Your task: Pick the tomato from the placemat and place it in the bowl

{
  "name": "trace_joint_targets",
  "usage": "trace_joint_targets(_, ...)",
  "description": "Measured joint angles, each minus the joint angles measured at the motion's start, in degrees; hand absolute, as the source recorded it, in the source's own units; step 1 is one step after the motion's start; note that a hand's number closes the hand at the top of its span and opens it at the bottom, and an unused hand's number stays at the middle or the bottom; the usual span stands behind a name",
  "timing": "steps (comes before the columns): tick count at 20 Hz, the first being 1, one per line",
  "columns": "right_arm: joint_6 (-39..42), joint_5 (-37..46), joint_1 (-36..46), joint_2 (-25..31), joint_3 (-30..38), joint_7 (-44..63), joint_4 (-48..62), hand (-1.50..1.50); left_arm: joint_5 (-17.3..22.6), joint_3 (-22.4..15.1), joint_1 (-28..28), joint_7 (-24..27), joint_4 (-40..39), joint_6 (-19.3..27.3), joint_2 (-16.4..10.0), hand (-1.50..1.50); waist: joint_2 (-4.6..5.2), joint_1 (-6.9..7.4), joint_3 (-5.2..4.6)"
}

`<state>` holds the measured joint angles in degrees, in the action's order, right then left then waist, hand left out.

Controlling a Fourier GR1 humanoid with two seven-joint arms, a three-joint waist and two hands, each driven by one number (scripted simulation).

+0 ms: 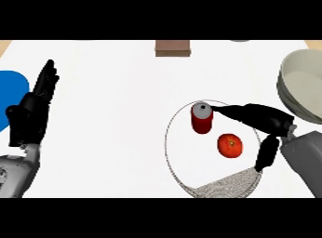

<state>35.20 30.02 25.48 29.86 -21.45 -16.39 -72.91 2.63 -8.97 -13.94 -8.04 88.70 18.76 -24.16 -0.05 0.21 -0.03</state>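
A blue plate (0, 100) lies at the desk's (116, 148) left edge. Just beside it the left hand (30, 114) rests open, fingers straight and holding nothing. A brown block (172, 48) sits at the far edge. On the round placemat (222, 186) a red can (202, 119) stands upright, with the tomato (230, 145) close beside it. The right hand (267, 119) is spread open over the mat. Its fingertips reach the can's top, its thumb hangs apart, and the tomato is ungrasped. The bowl (313, 88) sits at the right edge.

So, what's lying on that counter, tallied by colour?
Red: 2, can and tomato
Blue: 1, plate
Brown: 1, block
Pale: 2, bowl and placemat
Total: 6
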Motion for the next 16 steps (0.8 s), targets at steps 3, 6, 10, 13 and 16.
trace_joint_targets(3,-2.10,2.68,-1.37,-2.03,0.24,-1.48,1.70,-1.50,-1.38,0.36,0.89,-0.08,0.68,-0.31,1.31,0.00,-0.11,-0.03,-0.05)
trace_joint_targets(6,-1.25,4.51,-0.53,-3.82,1.30,-1.72,3.00,-1.50,-2.13,1.51,1.41,-0.66,1.41,-1.90,1.88,0.00,-0.17,-0.03,-0.06)
trace_joint_targets(10,-2.90,7.51,0.03,-6.11,1.82,-3.92,6.52,-1.50,-3.79,2.31,1.09,-2.34,2.59,-2.34,3.14,0.00,-0.27,0.00,-0.10)
trace_joint_targets(13,-4.75,10.20,0.28,-6.73,1.08,-6.29,7.70,1.50,-4.05,3.18,1.12,-2.17,2.71,-3.35,3.49,0.00,-0.49,0.03,-0.20)
trace_joint_targets(16,-9.24,12.95,0.08,-8.02,0.64,-9.42,9.03,1.50,-4.38,3.98,1.35,-1.50,2.04,-4.08,4.02,0.00,-0.65,0.00,-0.27)
